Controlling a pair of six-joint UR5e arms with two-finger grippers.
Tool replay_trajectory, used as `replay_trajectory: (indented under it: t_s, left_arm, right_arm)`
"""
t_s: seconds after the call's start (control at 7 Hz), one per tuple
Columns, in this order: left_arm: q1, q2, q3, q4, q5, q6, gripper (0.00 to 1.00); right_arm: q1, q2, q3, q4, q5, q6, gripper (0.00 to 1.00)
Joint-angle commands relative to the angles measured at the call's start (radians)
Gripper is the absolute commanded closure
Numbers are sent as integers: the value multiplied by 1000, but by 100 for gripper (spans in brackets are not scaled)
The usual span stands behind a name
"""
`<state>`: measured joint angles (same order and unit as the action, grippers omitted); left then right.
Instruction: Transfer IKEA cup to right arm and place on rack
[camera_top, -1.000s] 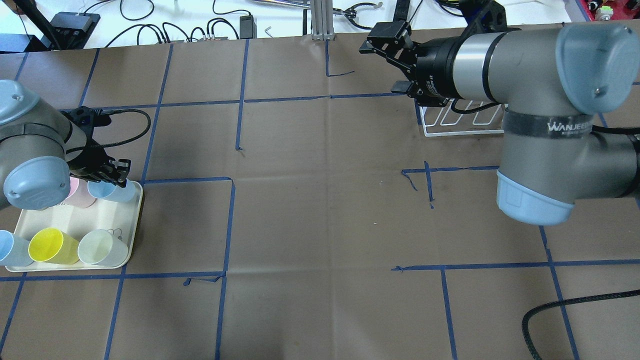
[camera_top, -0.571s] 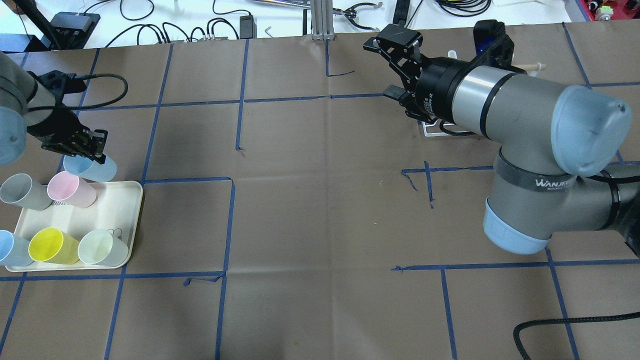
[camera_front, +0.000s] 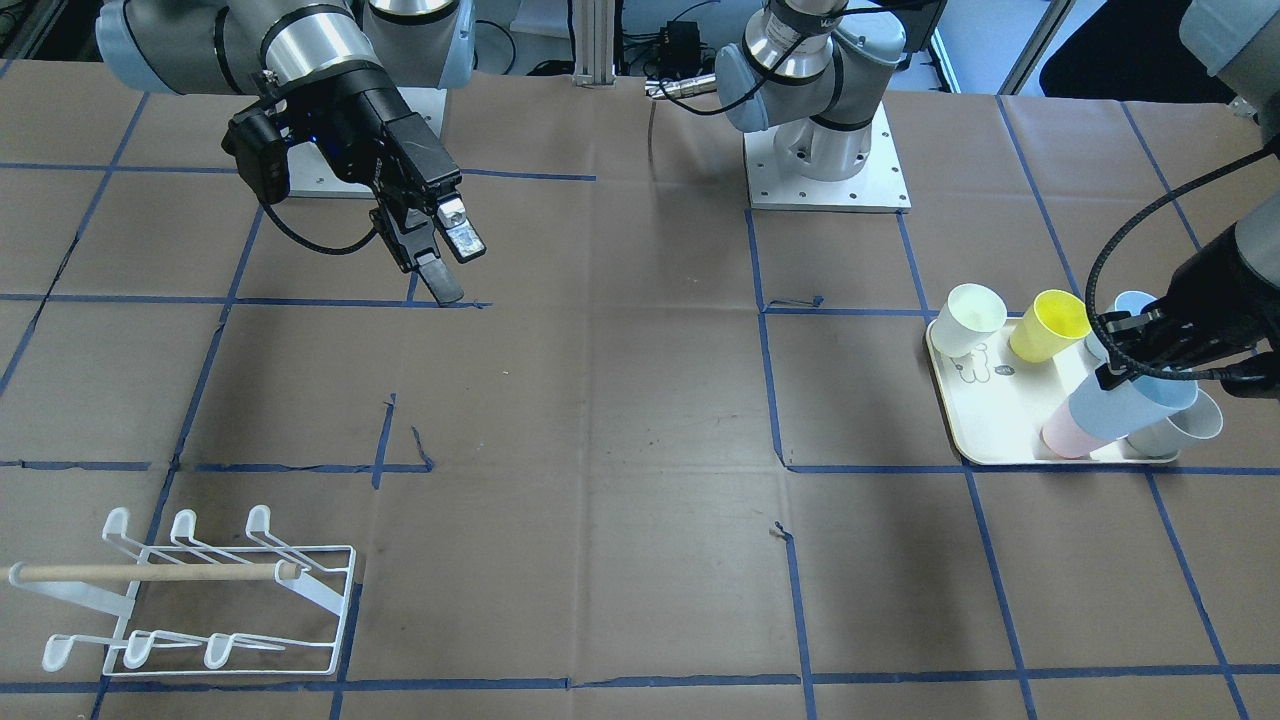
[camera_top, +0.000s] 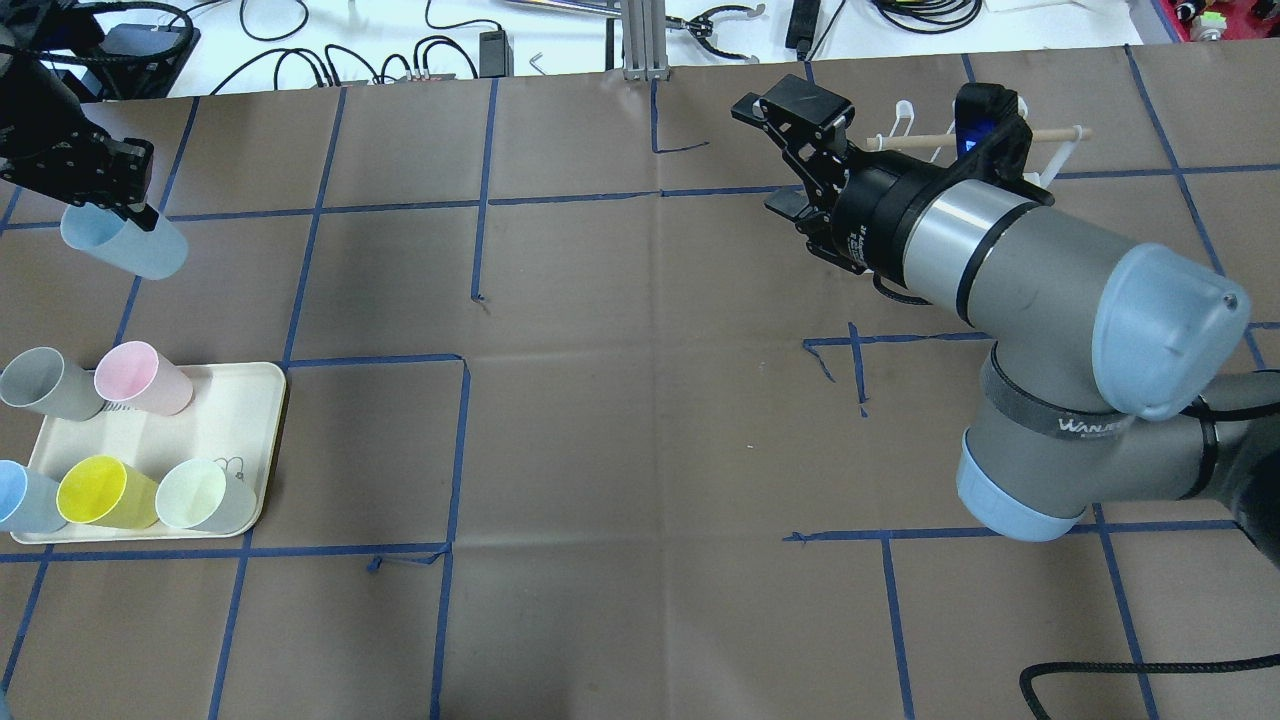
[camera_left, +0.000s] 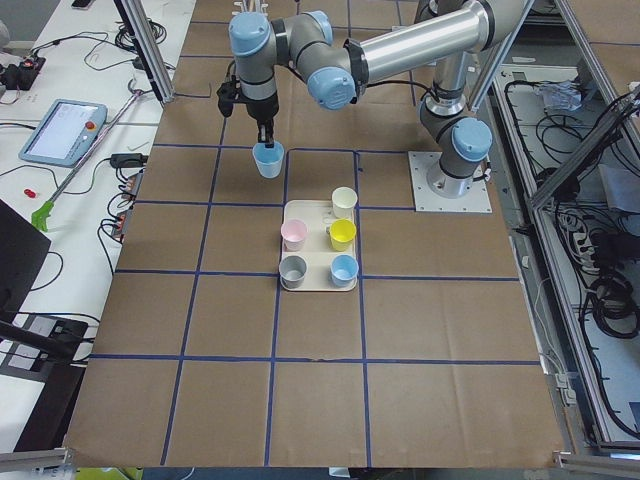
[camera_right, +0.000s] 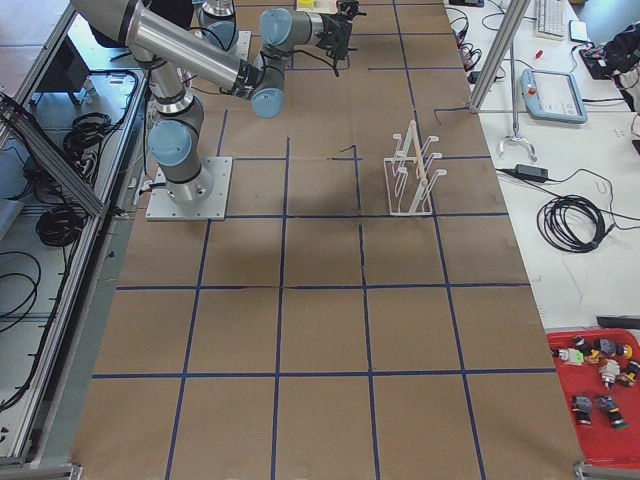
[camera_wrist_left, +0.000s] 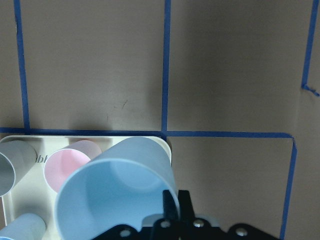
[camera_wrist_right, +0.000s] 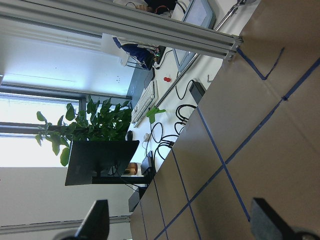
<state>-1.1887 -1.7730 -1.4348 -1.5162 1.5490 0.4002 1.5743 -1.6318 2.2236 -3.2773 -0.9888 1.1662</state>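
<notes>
Nearest me, the white rack (camera_front: 200, 590) stands near the table's edge. Further along, the left gripper (camera_front: 1122, 372) is pinched on the rim of a pale blue cup (camera_front: 1130, 405), holding it tilted in the air above the cream tray (camera_front: 985, 425). Beyond, the right gripper (camera_front: 452, 262) hangs over the table – jaws spread wide, holding nothing.

Has a table (camera_top: 640, 450) papered brown, gridded in blue tape (camera_top: 570, 199); keeps black cables (camera_right: 570, 225) on a white bench (camera_right: 520, 190) alongside; takes daylight through windows (camera_wrist_right: 30, 145) behind a leafy plant (camera_wrist_right: 95, 122).
</notes>
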Motion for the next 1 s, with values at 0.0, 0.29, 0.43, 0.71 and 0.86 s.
replay_trajectory:
  t_s: [0.0,0.29,0.43,0.71,0.86]
  left_arm:
    - [-43,-2,-10,101,-144,11,100]
    - [-89,3,-56,242,-284,14,100]
    - [-110,15,-82,305,-343,14,100]
    - [-135,33,-180,541,-572,12,100]
    - [-158,38,-253,709,-672,9,100]
  right_arm:
    - [1,1,2,-24,-1,6,0]
    - [1,12,2,-70,-5,87,0]
    - [-2,13,2,-99,-8,105,0]
    - [-2,12,14,-102,-24,113,0]
    - [-2,13,16,-101,-22,112,0]
